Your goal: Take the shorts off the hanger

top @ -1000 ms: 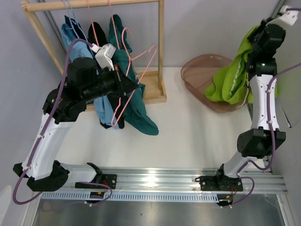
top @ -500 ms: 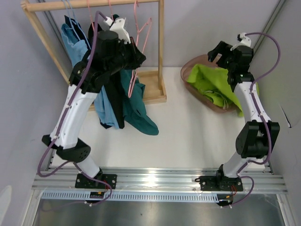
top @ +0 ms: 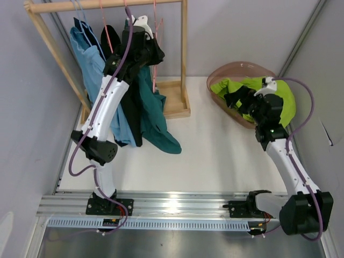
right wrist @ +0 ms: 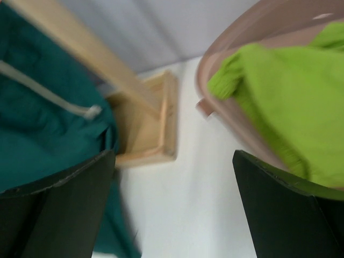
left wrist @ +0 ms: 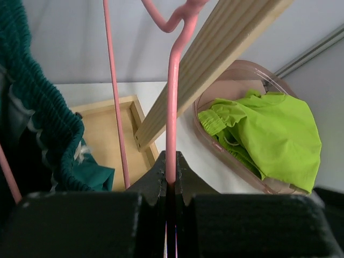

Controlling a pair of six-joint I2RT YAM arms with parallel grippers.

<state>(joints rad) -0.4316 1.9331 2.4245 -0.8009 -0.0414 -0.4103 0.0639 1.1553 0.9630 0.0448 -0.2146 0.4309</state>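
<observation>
Fabric is hung at upper left on the wooden rack (top: pixel 184 59): light blue shorts (top: pixel 86 51), black shorts (top: pixel 110 35), teal shorts (top: pixel 156 118); a bare-looking pink wire hanger (left wrist: pixel 173 102) is clamped by the left gripper (left wrist: pixel 171 172); at upper right, lime green shorts (top: pixel 228 86) are bedded in the brown translucent basket (top: pixel 236 67), the right gripper (right wrist: pixel 172 215) spread apart alongside; hanger release, then the teal pair, is judged next.

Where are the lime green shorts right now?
Top view, far right of the table: the lime green shorts lie in the brown basket, with the right gripper at their left edge.
</observation>
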